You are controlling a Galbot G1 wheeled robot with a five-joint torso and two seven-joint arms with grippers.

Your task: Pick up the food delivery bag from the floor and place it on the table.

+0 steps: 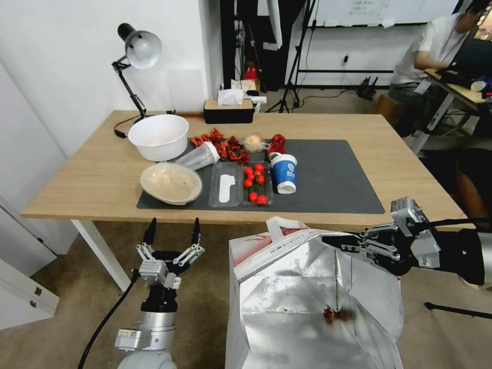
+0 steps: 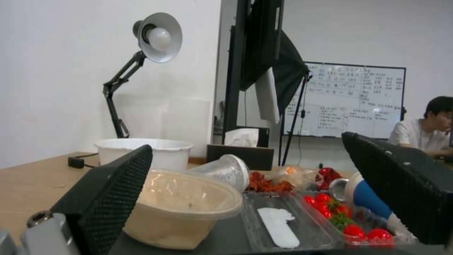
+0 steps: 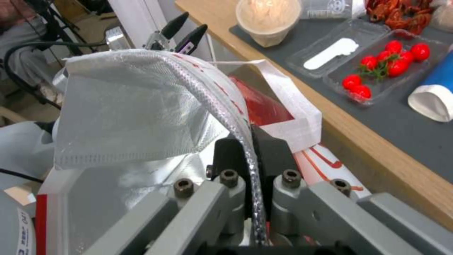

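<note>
The food delivery bag (image 1: 307, 292) hangs open in front of the table's near edge, its silver foil lining facing me and a small red scrap lying inside. My right gripper (image 1: 338, 241) is shut on the bag's top rim (image 3: 245, 141), the foil edge pinched between its black fingers. A white strap handle (image 3: 292, 102) loops toward the table (image 1: 92, 174). My left gripper (image 1: 171, 233) is open, fingers pointing up, left of the bag and below the table edge, apart from the bag. The carpeted floor (image 1: 205, 307) shows beneath.
On the dark grey mat (image 1: 338, 179) lie a white bowl (image 1: 158, 136), a lidded beige bowl (image 1: 170, 183), a clear tray of cherry tomatoes (image 1: 256, 184), a blue-and-white cup (image 1: 284, 173) and a tipped plastic cup (image 1: 200, 156). The mat's right third is bare. A desk lamp (image 1: 138, 48) stands at the back left.
</note>
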